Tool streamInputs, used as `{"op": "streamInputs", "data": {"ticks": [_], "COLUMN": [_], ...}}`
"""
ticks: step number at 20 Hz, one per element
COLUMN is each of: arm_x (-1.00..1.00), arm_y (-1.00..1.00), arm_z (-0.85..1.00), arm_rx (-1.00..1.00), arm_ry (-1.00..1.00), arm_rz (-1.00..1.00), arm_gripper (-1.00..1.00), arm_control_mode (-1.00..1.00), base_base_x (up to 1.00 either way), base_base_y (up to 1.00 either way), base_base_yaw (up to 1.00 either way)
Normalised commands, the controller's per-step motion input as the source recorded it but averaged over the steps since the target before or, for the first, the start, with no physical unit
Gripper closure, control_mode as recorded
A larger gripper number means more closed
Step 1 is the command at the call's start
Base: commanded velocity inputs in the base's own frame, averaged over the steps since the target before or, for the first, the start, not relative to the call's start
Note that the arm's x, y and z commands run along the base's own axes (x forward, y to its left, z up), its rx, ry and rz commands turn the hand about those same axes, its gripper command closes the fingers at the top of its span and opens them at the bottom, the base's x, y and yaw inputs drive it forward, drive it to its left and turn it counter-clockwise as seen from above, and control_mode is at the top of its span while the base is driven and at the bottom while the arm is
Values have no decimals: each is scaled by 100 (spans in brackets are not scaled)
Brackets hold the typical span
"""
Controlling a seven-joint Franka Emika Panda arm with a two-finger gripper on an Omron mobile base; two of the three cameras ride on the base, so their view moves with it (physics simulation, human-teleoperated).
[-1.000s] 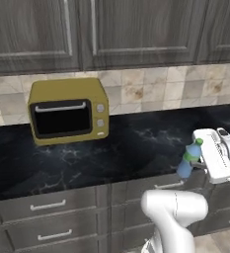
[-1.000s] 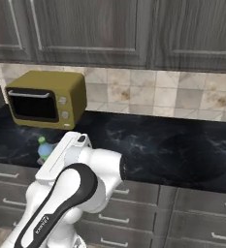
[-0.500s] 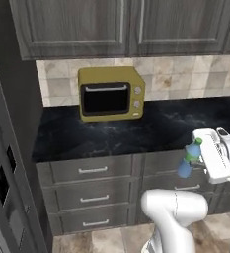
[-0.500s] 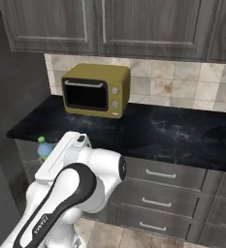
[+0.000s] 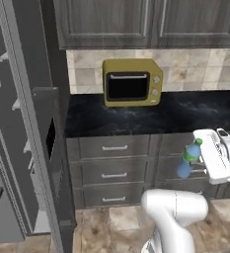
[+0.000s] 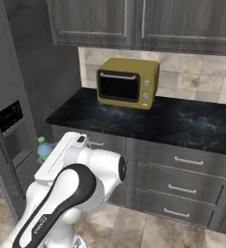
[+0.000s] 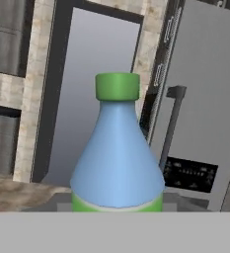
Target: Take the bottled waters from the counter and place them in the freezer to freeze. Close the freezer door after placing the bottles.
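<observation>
My gripper (image 5: 198, 159) is shut on a bottled water (image 5: 189, 153) with a green cap and blue body, held in the air in front of the grey drawers, right of the arm's base. The same bottle (image 6: 43, 148) peeks out left of my white arm, and it stands upright and close in the hand view (image 7: 116, 158). The black counter (image 5: 136, 119) runs behind it. At the left stands the tall grey freezer (image 5: 18, 148). Its door with the dark dispenser panel (image 5: 50, 139) is swung open and seen edge-on, with shelves showing behind it. The hand view faces that door (image 7: 205, 99) and its long dark handle (image 7: 172, 123).
A yellow microwave (image 5: 132, 82) sits on the counter against the tiled wall, under dark wood cabinets (image 5: 151, 22). Grey drawer fronts (image 5: 114, 170) with bar handles fill the space below the counter. Tiled floor (image 5: 111, 222) lies between me and the freezer.
The whole picture has shifted right and back: the base has driven left and away from the counter, bringing the freezer into view. The bottle stays in my shut gripper.
</observation>
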Motion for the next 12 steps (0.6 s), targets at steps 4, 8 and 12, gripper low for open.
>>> {"op": "streamInputs", "data": {"ticks": [4,8,12], "arm_x": [0,0,0], "arm_y": [0,0,0], "arm_z": [0,0,0], "arm_rx": [0,0,0], "arm_ry": [0,0,0], "arm_rz": [0,0,0], "arm_gripper": [100,100,100], "arm_control_mode": [100,100,100], "base_base_x": [-59,-58,-54], "base_base_y": [65,73,85], "base_base_yaw": [15,14,8]}}
